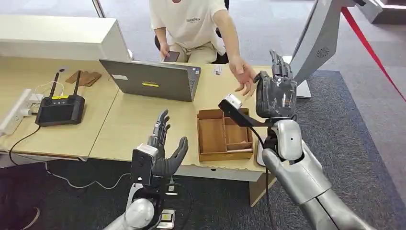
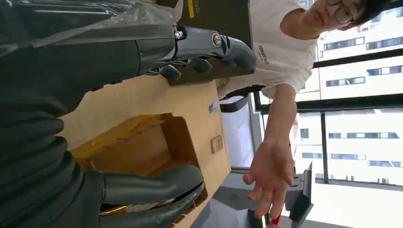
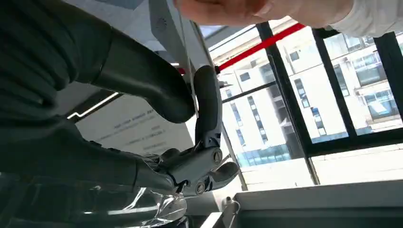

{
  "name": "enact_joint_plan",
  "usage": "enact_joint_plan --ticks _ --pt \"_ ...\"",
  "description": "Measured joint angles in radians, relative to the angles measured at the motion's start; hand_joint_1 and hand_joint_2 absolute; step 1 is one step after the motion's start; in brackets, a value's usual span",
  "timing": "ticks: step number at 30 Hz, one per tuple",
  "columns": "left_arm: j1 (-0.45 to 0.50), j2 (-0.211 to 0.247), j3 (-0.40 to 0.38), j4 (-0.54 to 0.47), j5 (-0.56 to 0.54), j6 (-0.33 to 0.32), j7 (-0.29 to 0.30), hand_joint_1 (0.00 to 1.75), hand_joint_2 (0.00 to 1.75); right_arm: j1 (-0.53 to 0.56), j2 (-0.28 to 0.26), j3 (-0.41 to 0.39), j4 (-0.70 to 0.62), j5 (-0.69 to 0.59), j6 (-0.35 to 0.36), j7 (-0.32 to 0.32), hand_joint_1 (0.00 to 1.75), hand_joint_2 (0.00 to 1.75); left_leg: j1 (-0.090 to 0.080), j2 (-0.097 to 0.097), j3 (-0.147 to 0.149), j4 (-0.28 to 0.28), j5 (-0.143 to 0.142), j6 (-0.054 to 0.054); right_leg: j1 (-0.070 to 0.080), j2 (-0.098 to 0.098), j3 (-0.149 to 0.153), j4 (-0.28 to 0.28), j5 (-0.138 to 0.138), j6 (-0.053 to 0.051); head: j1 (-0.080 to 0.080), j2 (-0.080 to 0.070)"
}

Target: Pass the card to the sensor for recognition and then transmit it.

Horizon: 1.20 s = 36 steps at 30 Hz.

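Right robot hand point(image 1: 276, 93) pinches the card point(image 3: 186, 61) — person's hand point(image 1: 244, 73) beside it.

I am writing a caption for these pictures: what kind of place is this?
Probably an office or reception area used for a demonstration: a light wooden desk with a laptop, a seated person behind it, grey carpet, and large windows facing office buildings.

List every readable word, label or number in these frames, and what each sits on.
No text can be read for certain.
White T-shirt: small dark chest print, too blurred.
Grey laptop lid: yellow and white stickers, illegible.
White board with print: lines too blurred.
Black controller: yellow label, illegible.
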Motion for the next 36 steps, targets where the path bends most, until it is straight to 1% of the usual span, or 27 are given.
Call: enact_joint_plan --ticks 2,5,7,10,15,18,22,23,24,33,36 --pt "-0.017 -0.004 -0.012 0.008 0.035 0.000 -0.015 0.00 1.75 -0.027 0.004 0.003 0.013 -0.021 0.040 -0.030 1.75 1.75 0.000 0.000 -0.001 0.000 0.000 0.000 0.000 0.000 0.000 0.000 0.000 0.000 0.000 0.000" --pt "-0.046 -0.010 -0.037 0.026 0.073 0.000 -0.035 0.00 1.75 -0.080 0.025 0.012 0.059 -0.061 0.091 -0.072 1.75 1.75 0.000 0.000 -0.001 0.000 0.001 0.000 0.000 0.000 0.000 0.000 0.001 0.000 0.000 0.000" --pt "-0.060 -0.015 -0.051 0.038 0.096 0.000 -0.044 0.00 1.75 -0.110 0.039 0.017 0.091 -0.078 0.126 -0.089 1.75 1.75 0.000 0.000 -0.001 0.000 0.001 0.000 0.000 0.000 0.000 0.000 0.001 0.000 0.000 0.000" --pt "-0.093 -0.017 -0.082 0.066 0.135 0.000 -0.061 0.00 1.75 -0.166 0.069 0.032 0.181 -0.089 0.175 -0.101 1.75 1.75 0.000 -0.001 -0.002 0.000 0.001 0.000 0.000 0.000 -0.001 0.001 0.001 0.000 0.000 0.000" --pt "-0.116 -0.025 -0.114 0.092 0.177 0.000 -0.076 0.00 1.75 -0.219 0.107 0.048 0.273 -0.094 0.197 -0.098 1.75 1.75 0.000 -0.001 -0.003 0.000 0.001 0.000 0.000 0.000 -0.002 0.001 0.001 0.000 0.000 0.000" --pt "-0.142 -0.025 -0.139 0.110 0.204 0.000 -0.086 0.00 1.75 -0.261 0.139 0.061 0.356 -0.083 0.206 -0.077 1.75 1.75 0.000 -0.001 -0.003 0.000 0.001 0.000 0.000 0.000 -0.003 0.001 0.001 0.000 0.000 0.000" --pt "-0.149 -0.027 -0.155 0.124 0.218 0.000 -0.098 0.00 1.75 -0.287 0.161 0.079 0.419 -0.078 0.207 -0.064 1.75 1.75 0.000 -0.001 -0.004 0.000 0.001 0.000 0.000 0.000 -0.003 0.001 0.001 0.000 0.000 0.000" --pt "-0.151 -0.028 -0.156 0.127 0.219 0.000 -0.098 0.00 1.75 -0.290 0.166 0.082 0.433 -0.078 0.206 -0.063 0.93 1.75 0.000 -0.001 -0.004 0.000 0.001 0.000 0.000 0.000 -0.004 0.001 0.001 0.000 0.000 0.000" --pt "-0.153 -0.028 -0.161 0.130 0.219 0.000 -0.100 0.00 1.75 -0.292 0.171 0.085 0.447 -0.078 0.206 -0.062 0.00 1.75 0.000 -0.001 -0.004 0.000 0.001 0.000 0.000 0.000 -0.004 0.001 0.001 0.000 0.000 0.000" --pt "-0.161 -0.028 -0.179 0.160 0.217 0.000 -0.101 0.00 1.75 -0.320 0.192 0.112 0.538 -0.078 0.188 -0.052 0.00 1.75 0.000 -0.001 -0.004 0.000 0.002 0.000 0.000 0.000 -0.004 0.001 0.001 0.000 0.000 0.000" --pt "-0.161 -0.028 -0.180 0.162 0.214 0.000 -0.101 0.00 1.75 -0.322 0.192 0.116 0.547 -0.089 0.172 -0.051 0.00 1.75 0.000 -0.001 -0.004 0.000 0.002 0.000 0.000 0.000 -0.004 0.001 0.001 0.000 0.000 0.000"
